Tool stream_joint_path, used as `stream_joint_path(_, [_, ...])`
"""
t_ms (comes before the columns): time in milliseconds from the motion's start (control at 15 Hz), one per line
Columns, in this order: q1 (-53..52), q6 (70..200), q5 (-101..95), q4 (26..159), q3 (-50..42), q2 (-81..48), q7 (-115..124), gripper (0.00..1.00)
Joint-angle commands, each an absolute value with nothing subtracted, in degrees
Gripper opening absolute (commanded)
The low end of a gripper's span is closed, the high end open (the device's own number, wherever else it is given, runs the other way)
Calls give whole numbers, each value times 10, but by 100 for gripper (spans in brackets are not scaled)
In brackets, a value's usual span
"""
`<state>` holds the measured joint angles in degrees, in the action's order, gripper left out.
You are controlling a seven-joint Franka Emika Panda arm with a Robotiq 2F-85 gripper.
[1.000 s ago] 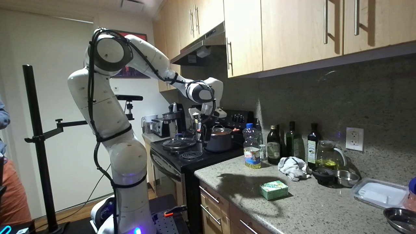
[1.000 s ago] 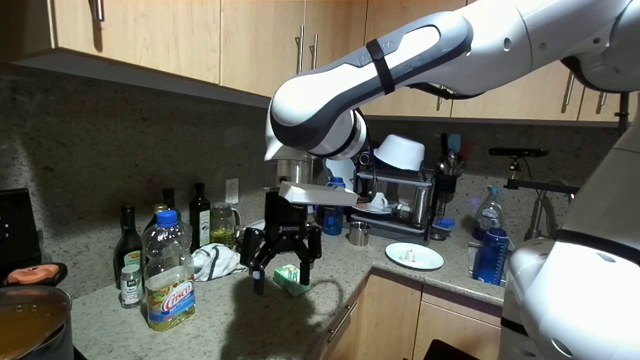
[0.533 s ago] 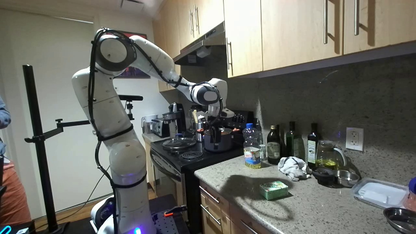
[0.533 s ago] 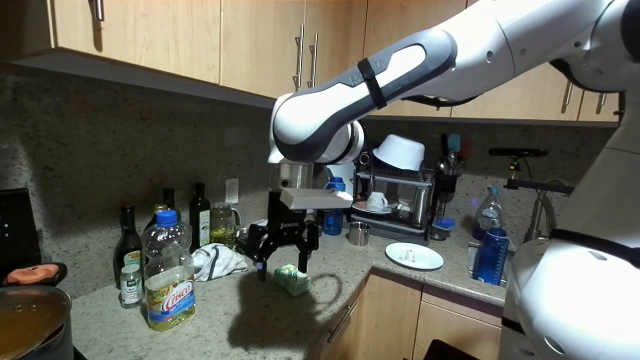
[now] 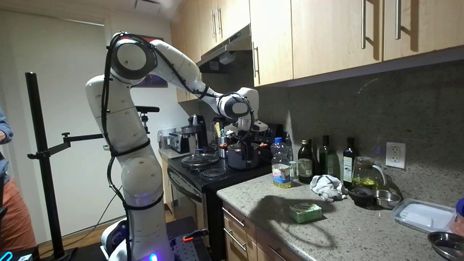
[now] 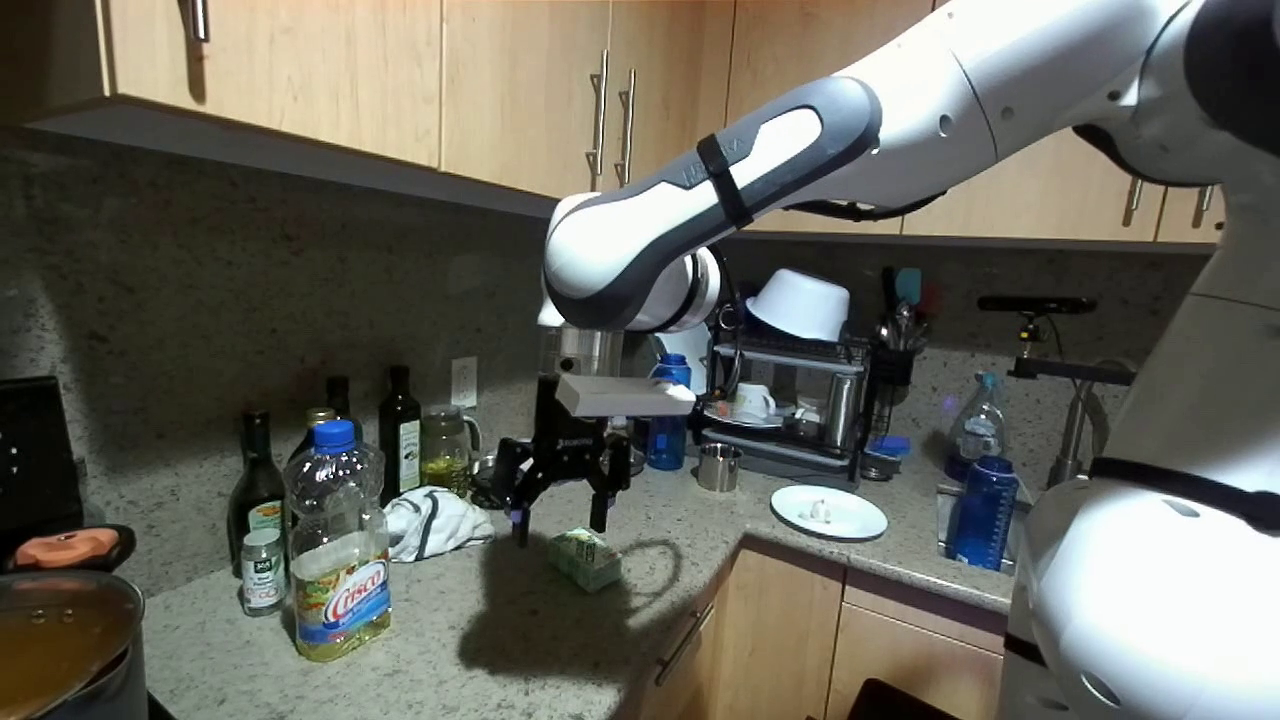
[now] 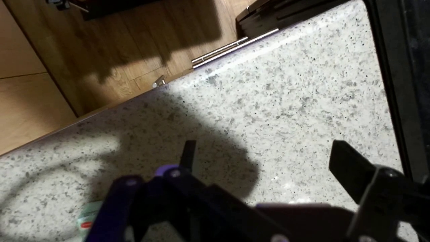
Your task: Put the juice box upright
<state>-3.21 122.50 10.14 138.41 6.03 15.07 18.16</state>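
Gripper [image 6: 560, 532] hung empty, jaws spread. Juice box [image 5: 305, 212] lay flat on the counter [image 5: 369, 232], lower and farther from the stove [image 5: 232, 177] than I was; coming reach judged downward, away from stove.

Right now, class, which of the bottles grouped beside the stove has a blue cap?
The clear plastic Crisco bottle; the dark glass bottles near it have dark or gold caps.
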Motion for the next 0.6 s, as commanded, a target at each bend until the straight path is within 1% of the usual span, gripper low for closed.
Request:
stream_joint_path(0, [-16,1248,61,1376,64,125,213,100])
stream_joint_path(533, [16,1399,-75,1359,36,25,201,100])
